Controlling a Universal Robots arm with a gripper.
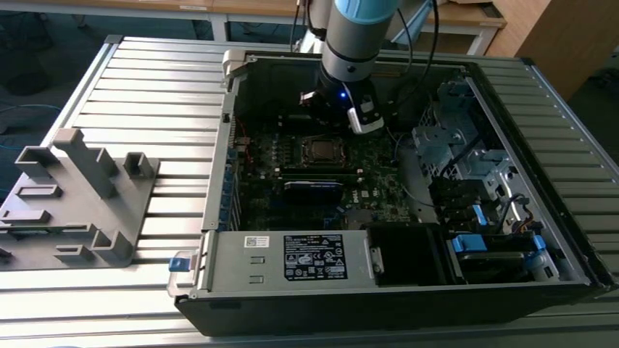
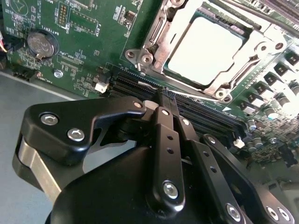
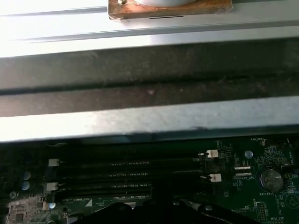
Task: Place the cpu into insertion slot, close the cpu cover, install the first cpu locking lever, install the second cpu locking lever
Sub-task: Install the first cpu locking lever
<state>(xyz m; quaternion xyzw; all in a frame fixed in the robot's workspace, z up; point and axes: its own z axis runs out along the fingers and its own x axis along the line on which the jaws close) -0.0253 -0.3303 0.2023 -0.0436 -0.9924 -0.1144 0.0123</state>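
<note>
Right up close in the second wrist view, the gripper has its two black fingers pressed together at the tips with nothing between them. The tips sit just over the long black memory slots of the green motherboard.

Just beyond those slots lies the cpu, pale face up and seated flat in its socket. The cpu cover lies down around it, so the chip shows through the frame's window. A thin metal lever runs along one side of the frame; whether it is hooked under its catch cannot be told. Farther off on the board, well apart from the socket, is a round coin battery.

The first wrist view takes in the same memory slots and battery, with a grey wall of the case behind them.

From the exterior view, the labelled power-supply box is nearest, at the front of the open computer case. Behind it is the motherboard with the insertion slot near its middle. The arm reaches down into the case just past the slot, toward the far wall. The case rests on a ribbed metal table, and a grey plastic fixture stands to the exterior view's left.
</note>
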